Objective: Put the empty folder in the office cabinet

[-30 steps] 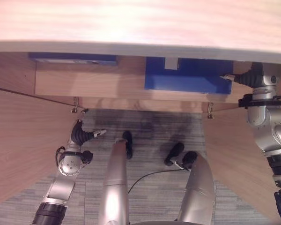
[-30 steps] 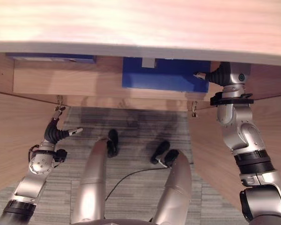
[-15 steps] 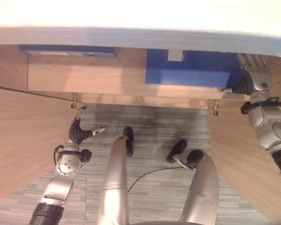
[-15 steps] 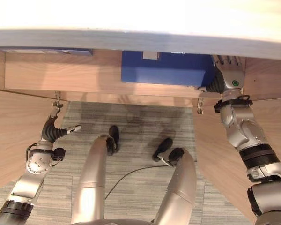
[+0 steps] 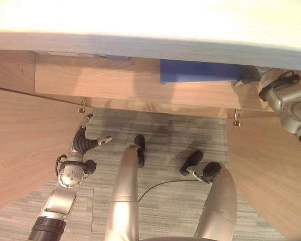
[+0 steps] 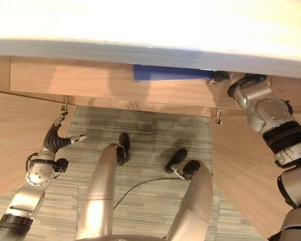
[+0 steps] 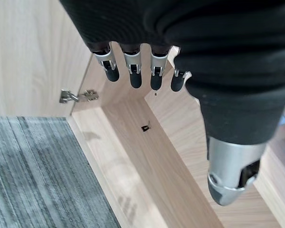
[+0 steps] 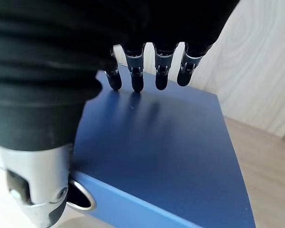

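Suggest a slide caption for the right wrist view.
Right hand resting straight fingers on the blue folder lying flat on the wooden cabinet shelf.

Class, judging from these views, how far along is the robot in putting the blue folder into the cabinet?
Done: the blue folder lies on the cabinet shelf.
In hand: the right hand rests straight fingers on its cover, apparently pushing it in.
Left: withdraw that hand; the cabinet doors stand open. The left hand hangs idle.

The wooden cabinet shelf (image 5: 140,85) is carrying a blue folder (image 8: 156,142), lying flat directly under the right robot hand (image 8: 133,71). Grey carpeted floor (image 5: 165,135) is lying below the shelf.
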